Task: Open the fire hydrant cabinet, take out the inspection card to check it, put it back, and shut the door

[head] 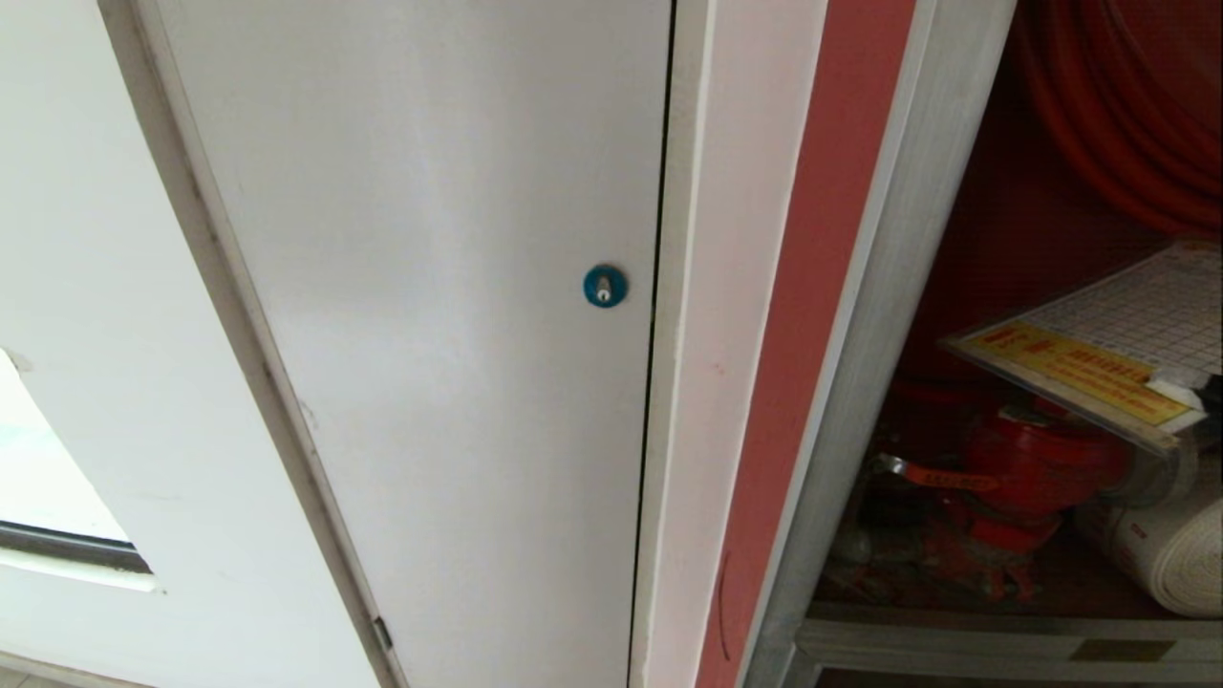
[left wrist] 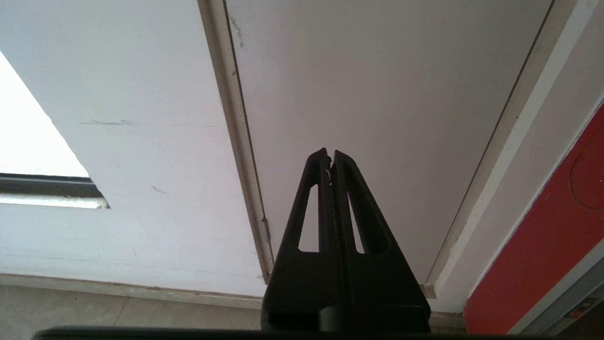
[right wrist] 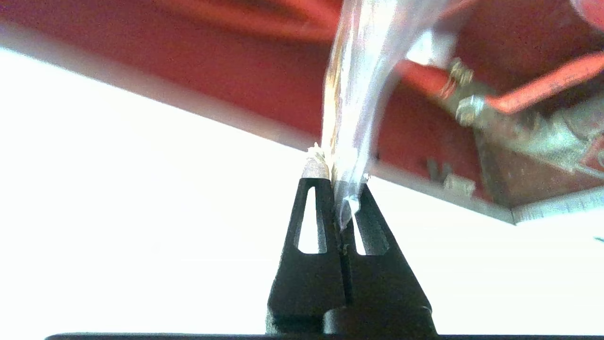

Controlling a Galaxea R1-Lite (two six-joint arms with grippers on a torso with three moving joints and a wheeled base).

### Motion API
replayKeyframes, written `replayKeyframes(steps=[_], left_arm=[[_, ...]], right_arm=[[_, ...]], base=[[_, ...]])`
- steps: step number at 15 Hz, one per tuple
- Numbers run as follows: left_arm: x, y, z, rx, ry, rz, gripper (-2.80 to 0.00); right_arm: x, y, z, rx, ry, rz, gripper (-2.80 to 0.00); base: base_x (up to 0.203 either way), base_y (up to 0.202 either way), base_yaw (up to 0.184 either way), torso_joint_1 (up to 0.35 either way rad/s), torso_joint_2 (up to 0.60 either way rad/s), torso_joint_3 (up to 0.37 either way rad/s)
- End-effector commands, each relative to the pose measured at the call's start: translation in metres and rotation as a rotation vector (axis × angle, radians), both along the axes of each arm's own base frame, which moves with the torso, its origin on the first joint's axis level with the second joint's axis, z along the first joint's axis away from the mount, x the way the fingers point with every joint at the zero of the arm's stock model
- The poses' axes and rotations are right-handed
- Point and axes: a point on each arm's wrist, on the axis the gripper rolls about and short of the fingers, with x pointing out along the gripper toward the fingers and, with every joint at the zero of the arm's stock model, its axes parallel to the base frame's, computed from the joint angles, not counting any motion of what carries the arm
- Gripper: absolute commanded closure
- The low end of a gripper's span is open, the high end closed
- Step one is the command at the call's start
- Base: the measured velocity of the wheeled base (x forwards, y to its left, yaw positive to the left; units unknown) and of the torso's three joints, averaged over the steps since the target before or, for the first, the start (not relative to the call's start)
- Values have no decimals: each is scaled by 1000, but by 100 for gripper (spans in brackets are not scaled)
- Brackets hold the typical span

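The fire hydrant cabinet (head: 860, 382) stands open at the right of the head view, its red inside showing. In it are a red hose coil (head: 1118, 105), a red valve (head: 1032, 459) and a white rolled hose (head: 1170, 554). The inspection card (head: 1127, 334), white with a printed grid and a yellow band, hangs nearly flat in front of the opening. My right gripper (right wrist: 337, 177) is shut on the card's edge (right wrist: 351, 94), seen edge-on in the right wrist view. My left gripper (left wrist: 330, 153) is shut on nothing, parked low before the white panel. The cabinet's door is out of view.
A plain white door panel (head: 430, 287) with a round blue lock (head: 605, 286) fills the middle of the head view. A white wall with a window corner (head: 38, 478) lies to the left. A red strip (head: 812, 287) runs beside the cabinet frame.
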Motion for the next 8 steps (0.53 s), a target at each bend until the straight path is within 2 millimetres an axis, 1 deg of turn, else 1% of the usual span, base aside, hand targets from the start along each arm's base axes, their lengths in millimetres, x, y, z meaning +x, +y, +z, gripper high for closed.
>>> replayKeyframes(steps=[1,4,6,7,8], left_arm=[[0,0,0,0,1,0,0],[0,0,0,0,1,0,0],[0,0,0,0,1,0,0],[0,0,0,0,0,0,0],[0,0,0,0,1,0,0]], right_arm=[[-39,-7,7,10,-101,15,0],[-83,-13,5,-78,-182,93,0],[-109,-15,0,-153,-255,244,0],[-117,-15,-3,-201,-283,327,0],[-119,-14,-6,-249,-306,382,0]], base=[[0,0,0,0,0,0],[0,0,0,0,0,0],[0,0,0,0,0,0],[0,0,0,0,0,0],[0,0,0,0,0,0]])
